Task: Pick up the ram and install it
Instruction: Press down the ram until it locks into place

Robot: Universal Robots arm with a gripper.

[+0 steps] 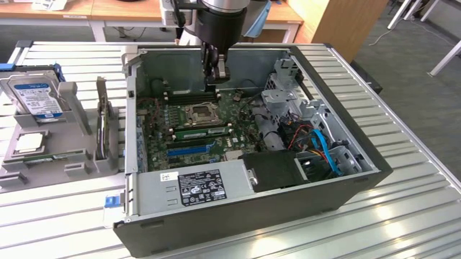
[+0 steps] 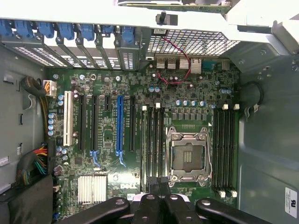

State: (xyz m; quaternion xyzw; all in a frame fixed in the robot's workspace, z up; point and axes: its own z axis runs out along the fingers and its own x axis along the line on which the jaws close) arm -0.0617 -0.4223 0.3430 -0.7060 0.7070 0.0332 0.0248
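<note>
- Ram [image 1: 54, 157], first stick: it lies flat in the grey holder [image 1: 75, 102] on the tabletop [image 1: 403, 216], at the exterior view's left, well apart from the claw.
- A second green strip [image 1: 202, 130] stands in the memory slots just beside the CPU socket [image 1: 200, 113]. It is judged to be a seated ram, though this cannot be confirmed.
- Claw [image 1: 216, 73]: it is fully closed and hangs inside the open computer case [image 1: 252, 216] above the motherboard [image 1: 155, 135]. No stick is visible between its fingers.
- Progress: if the strip is a seated ram, one stick is installed and one is left in the holder.
- Count: two green sticks, one hard drive [image 1: 36, 97], one expansion card [image 1: 103, 127], one CPU socket, two banks of memory slots, one case, one claw.
</note>
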